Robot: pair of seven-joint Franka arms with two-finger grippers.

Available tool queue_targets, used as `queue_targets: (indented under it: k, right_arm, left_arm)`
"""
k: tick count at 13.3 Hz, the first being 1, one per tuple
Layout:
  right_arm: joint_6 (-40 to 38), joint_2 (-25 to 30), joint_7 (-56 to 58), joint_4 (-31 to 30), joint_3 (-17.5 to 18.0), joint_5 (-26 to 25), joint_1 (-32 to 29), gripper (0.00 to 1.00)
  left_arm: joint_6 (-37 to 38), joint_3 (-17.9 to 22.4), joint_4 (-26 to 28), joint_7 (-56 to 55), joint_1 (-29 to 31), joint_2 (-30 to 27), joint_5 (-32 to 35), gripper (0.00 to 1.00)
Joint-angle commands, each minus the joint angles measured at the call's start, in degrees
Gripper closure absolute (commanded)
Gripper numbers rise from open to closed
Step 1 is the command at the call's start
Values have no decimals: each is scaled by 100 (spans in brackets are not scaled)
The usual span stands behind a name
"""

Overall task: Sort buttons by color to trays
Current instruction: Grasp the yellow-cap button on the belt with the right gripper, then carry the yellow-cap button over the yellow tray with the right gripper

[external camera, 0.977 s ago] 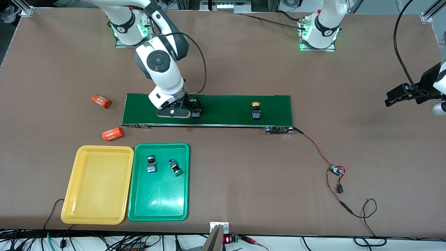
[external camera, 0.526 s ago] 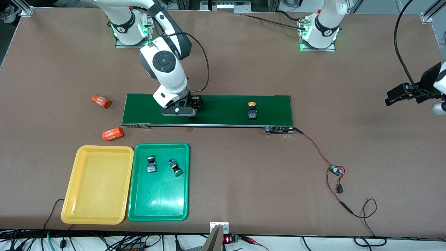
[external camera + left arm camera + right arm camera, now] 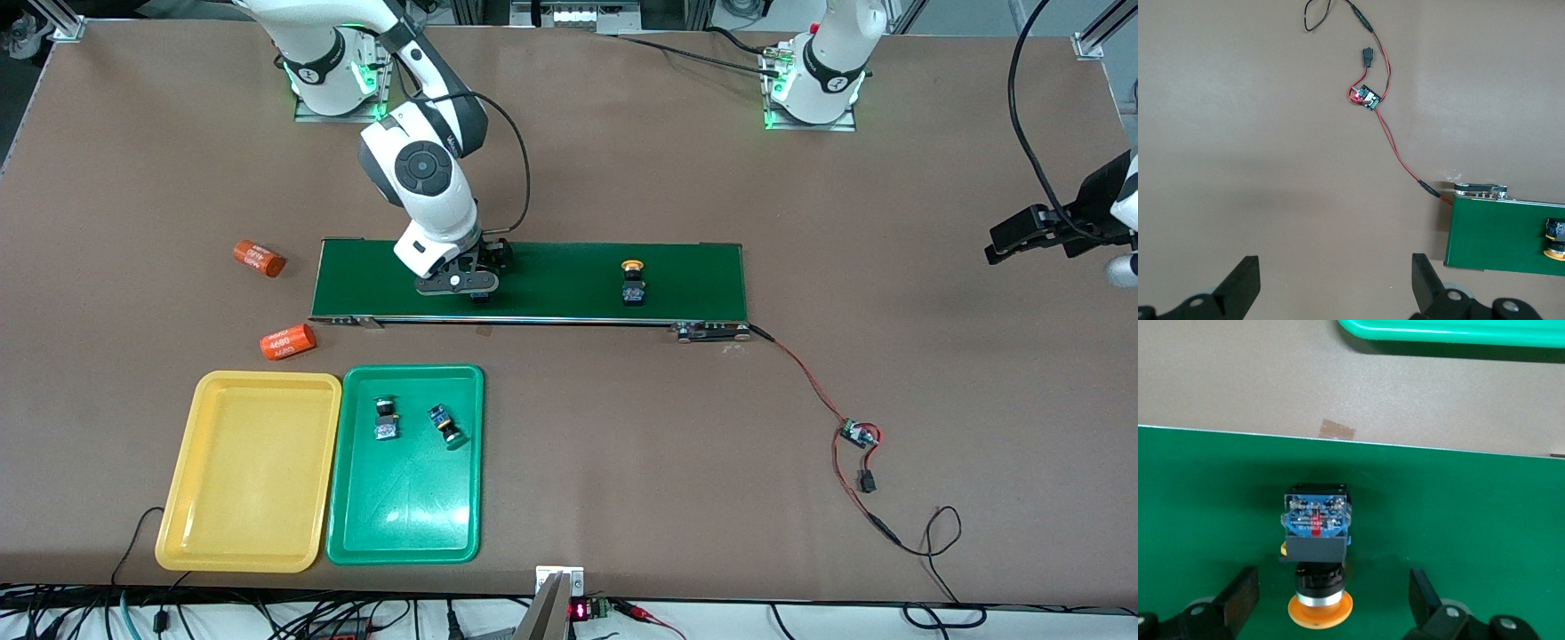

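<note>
A yellow-capped button (image 3: 1315, 547) lies on the conveyor belt (image 3: 569, 280) between the spread fingers of the right gripper (image 3: 471, 286). A second yellow button (image 3: 632, 285) stands farther along the belt. Two green buttons (image 3: 386, 418) (image 3: 444, 425) lie in the green tray (image 3: 406, 524); the yellow tray (image 3: 240, 524) adjoins it. The left gripper (image 3: 1331, 293) waits open above the brown table (image 3: 622, 444).

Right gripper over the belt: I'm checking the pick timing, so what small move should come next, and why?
Probably lower and close. The right gripper is open, its fingers either side of the yellow-capped button lying on the conveyor belt, not yet gripping; the yellow tray holds none.
</note>
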State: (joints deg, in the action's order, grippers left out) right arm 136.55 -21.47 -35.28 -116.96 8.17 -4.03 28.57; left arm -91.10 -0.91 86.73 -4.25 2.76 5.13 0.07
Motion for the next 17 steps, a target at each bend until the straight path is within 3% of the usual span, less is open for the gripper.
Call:
queue_targets:
  k: [1,3,6,11,17]
  right_arm:
    - [126,-41,74,-73,27,-45,-54,0]
    - [161,-120,74,-73,9,-36,-89,0]
    - [161,-155,126,-73,0,-54,-159,22]
    - [91,-59,233,6,-43,7,-256,83]
    - [-885,223,845,972,-491,-1,-554,86]
  left_arm:
    - [137,-15,-33,20,14,-65,2,0]
    - [137,-23,-25,29,14,-65,2,0]
    - [154,-15,10,20,14,-65,2,0]
    - [189,-24,-7,20,-4,-74,2,0]
    - [189,-23,2,20,5,-65,2,0]
